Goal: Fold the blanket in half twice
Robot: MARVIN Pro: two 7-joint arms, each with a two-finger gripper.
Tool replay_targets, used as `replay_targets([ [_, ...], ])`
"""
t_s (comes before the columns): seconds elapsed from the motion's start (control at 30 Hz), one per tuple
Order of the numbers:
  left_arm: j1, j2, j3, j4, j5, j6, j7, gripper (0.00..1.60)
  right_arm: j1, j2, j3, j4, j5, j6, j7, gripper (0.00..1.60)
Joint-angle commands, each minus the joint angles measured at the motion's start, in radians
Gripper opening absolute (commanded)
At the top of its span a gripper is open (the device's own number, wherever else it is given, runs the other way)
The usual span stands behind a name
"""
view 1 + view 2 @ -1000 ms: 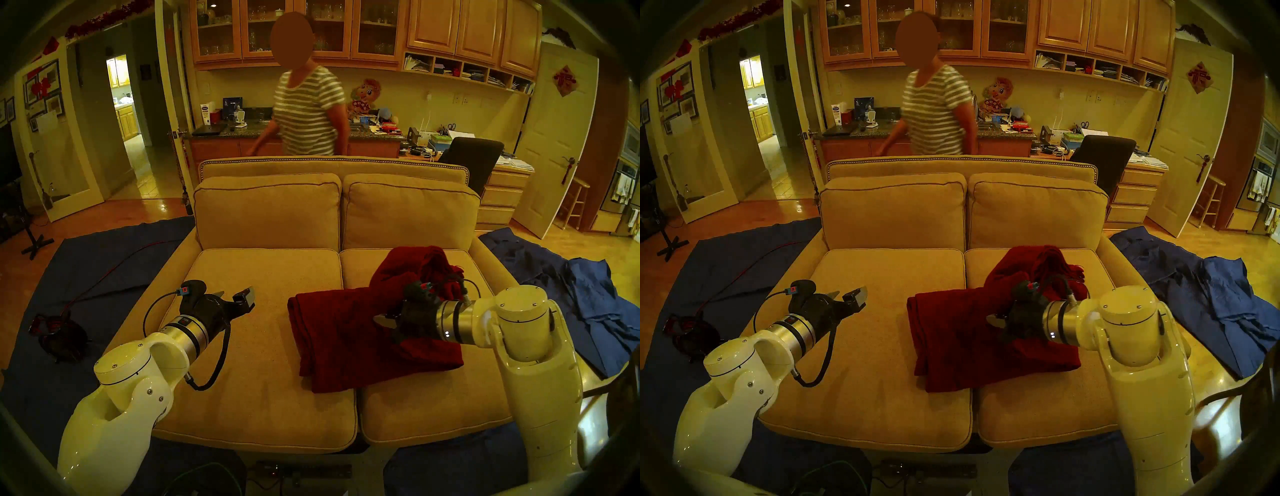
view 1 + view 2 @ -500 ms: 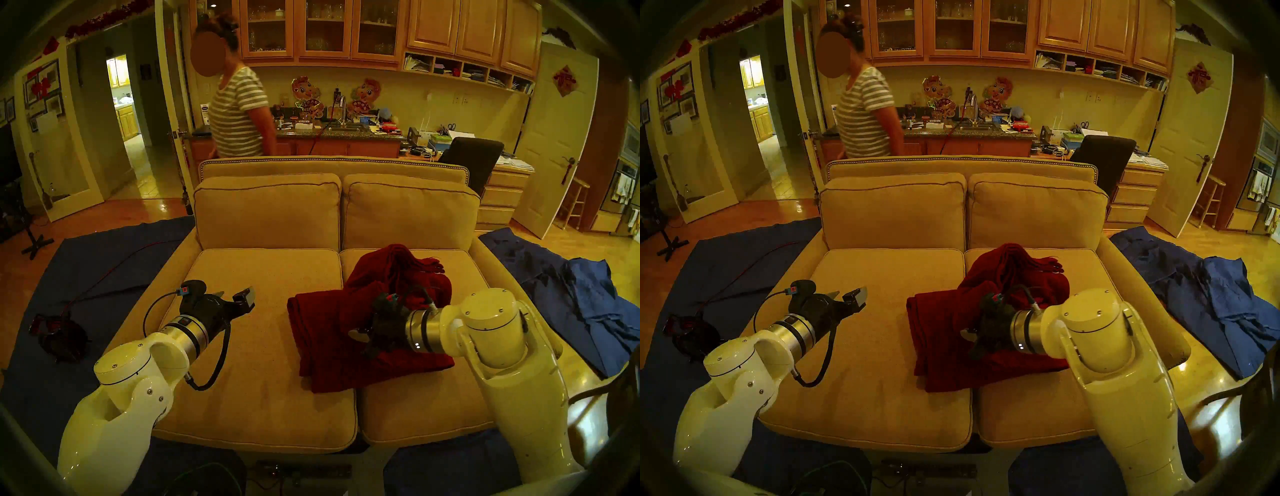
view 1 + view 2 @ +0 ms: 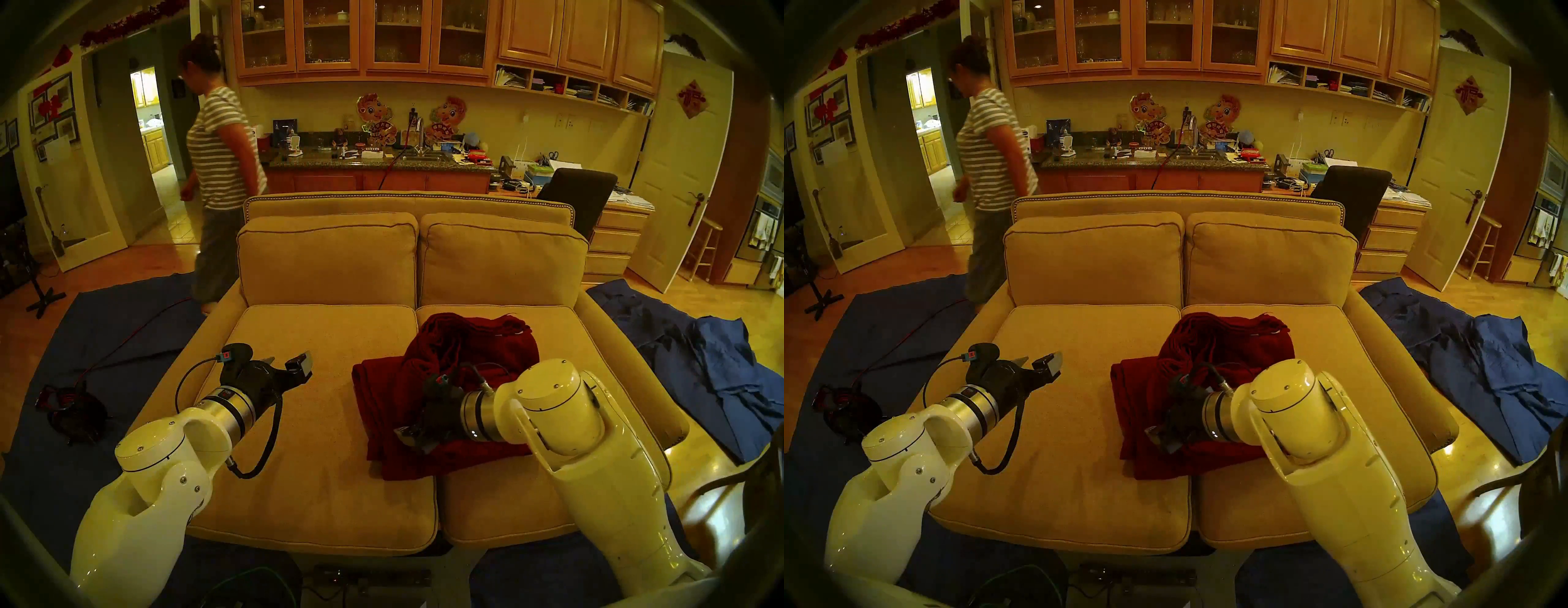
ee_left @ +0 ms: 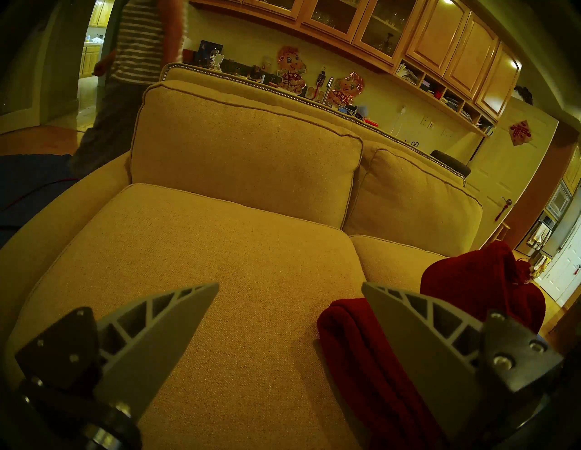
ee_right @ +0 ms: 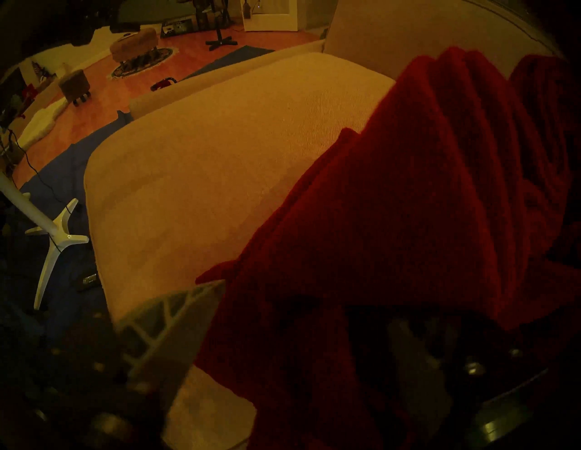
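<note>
Blanket (image 3: 449, 407), dark red and plush, lies on the sofa (image 3: 326, 429) across the seam between the two seat cushions, mostly on the right-hand one, reaching close to the seat's front edge. Its left part is folded flat in layers, with a rounded fold edge facing the left cushion; toward the back of the seat the fabric is bunched into a raised heap.

Right tool (image 3: 413, 437) rests low on the folded part, angled down and toward the left. In the right wrist view one finger (image 5: 176, 317) shows beside the blanket's edge while fabric drapes over the other, so whether it pinches the fabric cannot be told.

Left tool (image 4: 289, 289) hangs over the bare left seat cushion, fingers spread wide and holding nothing, with the blanket's fold edge just beside its right finger.
</note>
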Motion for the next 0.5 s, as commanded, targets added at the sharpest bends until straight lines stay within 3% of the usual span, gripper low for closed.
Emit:
replay_targets([
  [0.0,-0.003,0.003,-0.002,-0.008,-0.001,0.001,-0.002,1.6,0.056,-0.017,0.012,-0.035,0.028,0.015,0.027,1.48],
  [0.03,-0.003,0.002,-0.002,-0.008,-0.001,0.001,-0.002,1.6,0.065,-0.018,0.015,-0.047,0.038,0.015,0.027,1.57],
  [0.33,-0.003,0.002,-0.002,-0.008,-0.001,0.001,-0.002,1.6,0.095,-0.02,0.015,-0.099,0.082,0.015,0.029,1.6],
  [0.47,-0.003,0.002,-0.002,-0.008,-0.001,0.002,-0.002,1.6,0.079,-0.003,0.079,-0.13,0.113,0.015,0.025,1.6],
])
